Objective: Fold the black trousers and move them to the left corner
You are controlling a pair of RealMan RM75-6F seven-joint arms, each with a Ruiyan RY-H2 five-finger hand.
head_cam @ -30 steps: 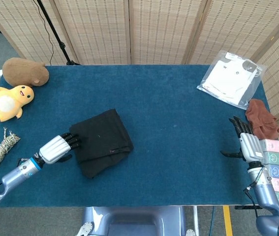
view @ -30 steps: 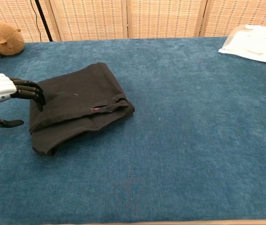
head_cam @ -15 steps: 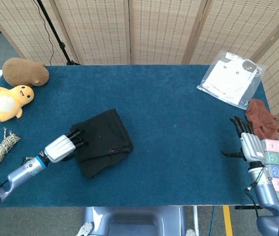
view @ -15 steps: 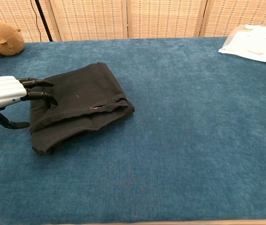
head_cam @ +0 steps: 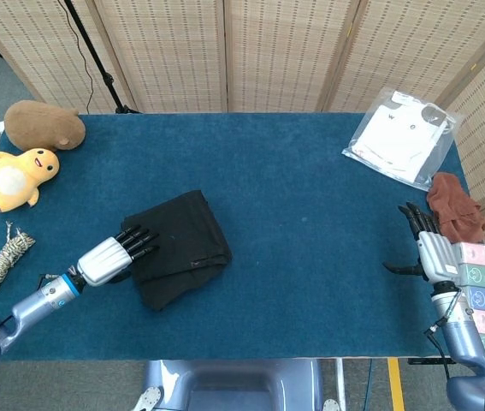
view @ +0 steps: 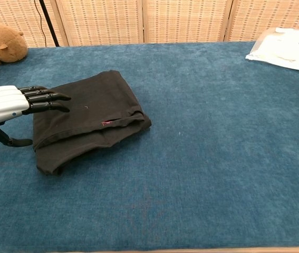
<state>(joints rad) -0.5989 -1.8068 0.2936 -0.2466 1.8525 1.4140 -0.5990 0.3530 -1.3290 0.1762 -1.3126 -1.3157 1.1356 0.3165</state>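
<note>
**Q:** What has moved since the earlier frame?

**A:** Since a second ago, the left hand [head_cam: 109,257] has slid a little to the right. Its dark fingers [view: 46,100], which were curled at the edge of the folded black trousers [head_cam: 178,247], now lie stretched out flat over the near-left part of the cloth. The fingers are straight and slightly spread, holding nothing; the thumb [view: 4,138] hangs below, beside the trousers' edge. The trousers themselves have not shifted.

**Q:** Where are the trousers?

**A:** Taking the trousers as the landmark: they lie folded in a rough square on the blue table [head_cam: 310,257], left of its middle, with a looser layer sticking out along the near side.

**Q:** And the other hand?

**A:** The right hand [head_cam: 422,248] is far to the right of the trousers, at the table's right edge. Its fingers point away from the robot, apart, with the thumb out to the side; it holds nothing and has not moved.

**Q:** What else is around?

**A:** Left of the trousers and further back sit a yellow plush duck [head_cam: 11,177] and a brown plush animal [head_cam: 44,125]. Left of the trousers lies a coil of rope [head_cam: 4,258]. Far right and back of them is a bagged white shirt [head_cam: 402,137], with a rust-brown cloth [head_cam: 456,205] just nearer than that.
</note>
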